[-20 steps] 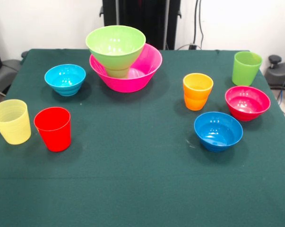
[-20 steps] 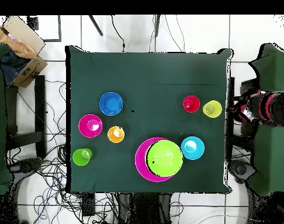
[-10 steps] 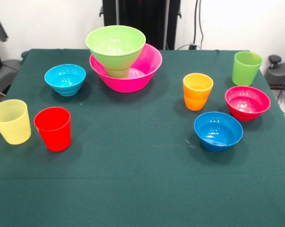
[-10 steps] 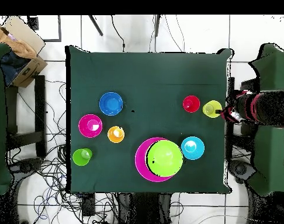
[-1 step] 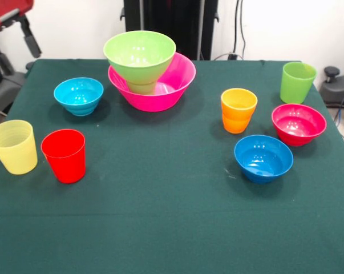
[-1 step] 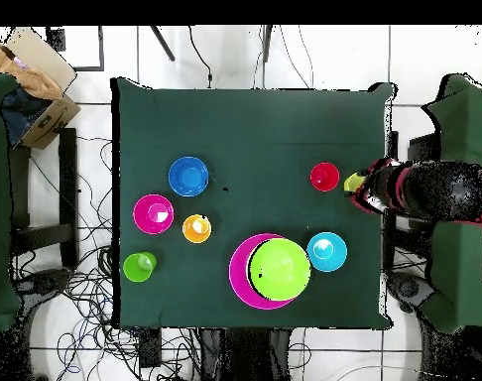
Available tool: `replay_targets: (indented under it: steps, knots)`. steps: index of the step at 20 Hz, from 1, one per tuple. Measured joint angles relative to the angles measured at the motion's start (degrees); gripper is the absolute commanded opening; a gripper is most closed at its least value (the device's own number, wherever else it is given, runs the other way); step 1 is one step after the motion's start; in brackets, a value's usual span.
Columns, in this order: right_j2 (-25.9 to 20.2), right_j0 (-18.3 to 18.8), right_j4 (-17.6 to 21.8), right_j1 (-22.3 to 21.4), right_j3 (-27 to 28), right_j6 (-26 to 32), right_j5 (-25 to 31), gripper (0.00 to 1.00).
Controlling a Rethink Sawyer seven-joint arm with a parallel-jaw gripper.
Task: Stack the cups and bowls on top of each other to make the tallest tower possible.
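Hand [image 5: 30,40] hangs off the worktop [image 5: 172,228] edge at the pale yellow cup's side, dark finger pointing down; can't tell how far open, nothing visibly held. In the overhead view the arm [image 6: 423,189] covers most of the pale yellow cup [image 5: 13,146], only a sliver showing. Red cup [image 5: 64,155] just beside the yellow one, upright. Light blue bowl [image 5: 79,95] near the hand. Tower so far: lime green bowl [image 5: 139,55] on a small green cup [image 5: 142,87] inside the pink bowl [image 5: 177,85], further off. Well apart from the hand: orange cup [image 5: 238,110], tall lime cup [image 5: 298,82], magenta bowl [image 5: 298,124], darker blue bowl [image 5: 263,157].
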State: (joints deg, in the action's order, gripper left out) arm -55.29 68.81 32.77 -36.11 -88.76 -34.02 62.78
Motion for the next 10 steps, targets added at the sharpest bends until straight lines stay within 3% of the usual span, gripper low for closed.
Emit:
replay_targets:
  steps: [10]
  knots:
    - [0.2, -0.5, 0.0, -0.5, -1.6, 0.0, -1.3, 1.00]
